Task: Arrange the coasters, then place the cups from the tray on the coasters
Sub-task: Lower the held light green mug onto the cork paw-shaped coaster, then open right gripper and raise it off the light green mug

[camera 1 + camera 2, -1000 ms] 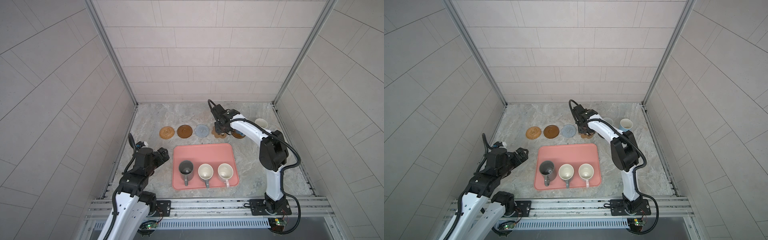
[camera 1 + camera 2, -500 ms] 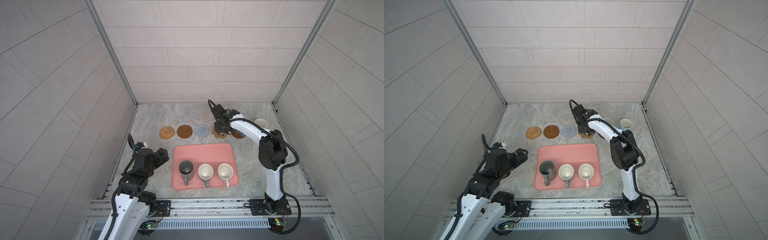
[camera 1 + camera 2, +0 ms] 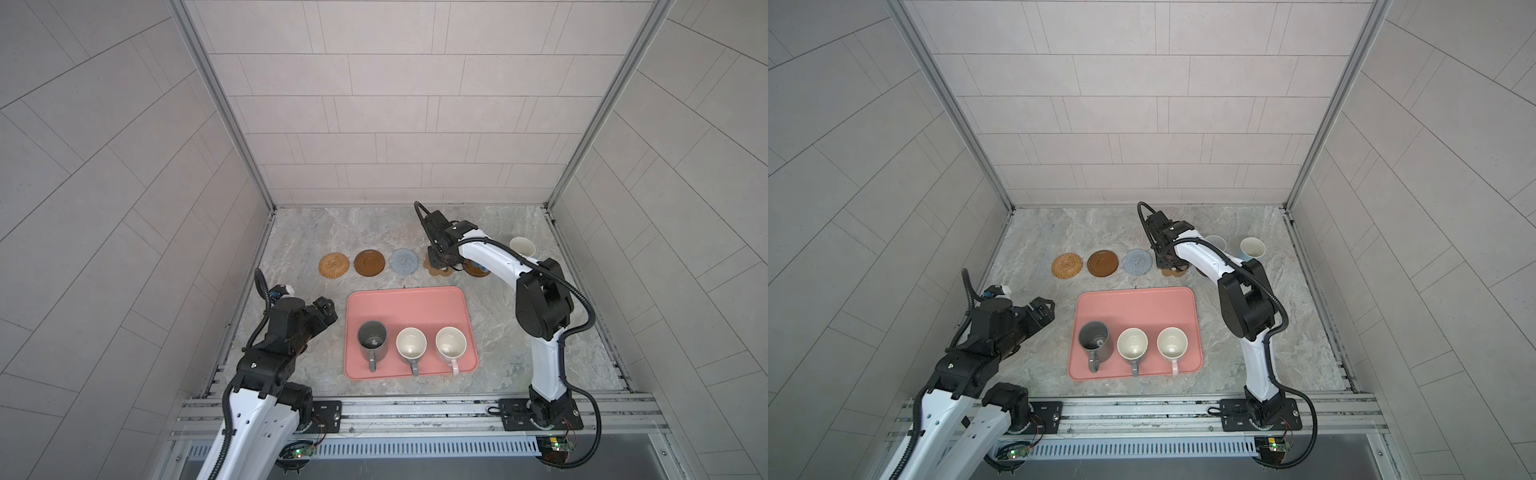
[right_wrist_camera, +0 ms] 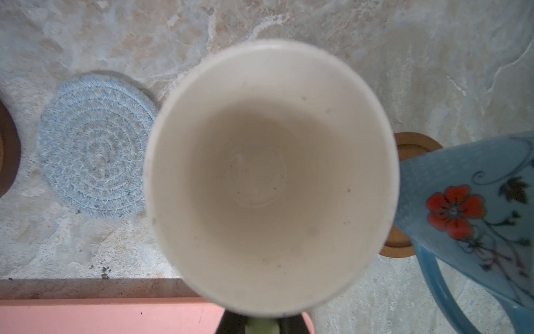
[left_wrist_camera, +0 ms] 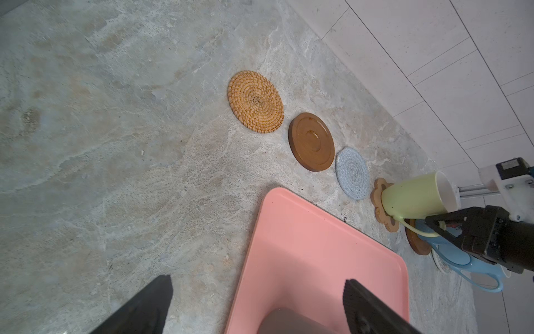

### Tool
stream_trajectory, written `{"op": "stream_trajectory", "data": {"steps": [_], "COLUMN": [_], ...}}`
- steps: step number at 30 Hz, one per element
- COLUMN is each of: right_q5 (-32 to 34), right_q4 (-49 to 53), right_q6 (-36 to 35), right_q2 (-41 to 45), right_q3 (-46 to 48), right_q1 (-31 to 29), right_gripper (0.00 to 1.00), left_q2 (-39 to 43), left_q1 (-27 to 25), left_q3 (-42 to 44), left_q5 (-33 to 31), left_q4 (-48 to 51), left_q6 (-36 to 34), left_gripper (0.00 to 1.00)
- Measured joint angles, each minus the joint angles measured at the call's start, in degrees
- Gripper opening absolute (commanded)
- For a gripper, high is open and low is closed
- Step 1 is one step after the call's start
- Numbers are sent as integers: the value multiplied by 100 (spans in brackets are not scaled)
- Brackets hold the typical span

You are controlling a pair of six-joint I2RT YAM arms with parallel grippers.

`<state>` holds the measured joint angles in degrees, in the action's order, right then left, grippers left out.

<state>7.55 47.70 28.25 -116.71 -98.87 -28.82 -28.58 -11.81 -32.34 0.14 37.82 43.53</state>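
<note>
Your right pincer (image 5: 437, 227) is clamped tight on the handle of the light green cup (image 5: 413, 199). That cup's base is at the paw coaster (image 5: 379, 189), just behind the tray's (image 3: 407, 299) far right corner, but I can't tell if it's fully set down. Your left pincer (image 3: 1044, 309) hangs wide open, holding nothing, off the tray's left side. The dark grey cup (image 3: 372, 336), grey-handled cup (image 3: 411, 343) and pink-handled cup (image 3: 450, 341) line the tray's near edge. The rattan coaster (image 3: 333, 264), wooden coaster (image 3: 369, 262) and blue-grey coaster (image 3: 404, 262) lie in a row behind the tray.
</note>
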Motion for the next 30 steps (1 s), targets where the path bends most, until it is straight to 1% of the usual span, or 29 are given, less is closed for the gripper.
{"op": "stream_trajectory", "data": {"steps": [15, 25, 30], "right_q5": [55, 63, 61], "right_q4": [-4, 13, 57], "right_q6": [-22, -2, 7], "right_q2": [0, 37, 367], "right_q3": [98, 162, 358], "right_q1": [0, -2, -15], "right_gripper": [27, 34, 38], "left_q2": [79, 133, 138], "left_q1": [0, 0, 0], "left_q3": [0, 0, 0], "left_q5": [0, -2, -4], "left_q4": [24, 35, 52], "left_q6": [7, 15, 17], "left_gripper": [100, 100, 100]}}
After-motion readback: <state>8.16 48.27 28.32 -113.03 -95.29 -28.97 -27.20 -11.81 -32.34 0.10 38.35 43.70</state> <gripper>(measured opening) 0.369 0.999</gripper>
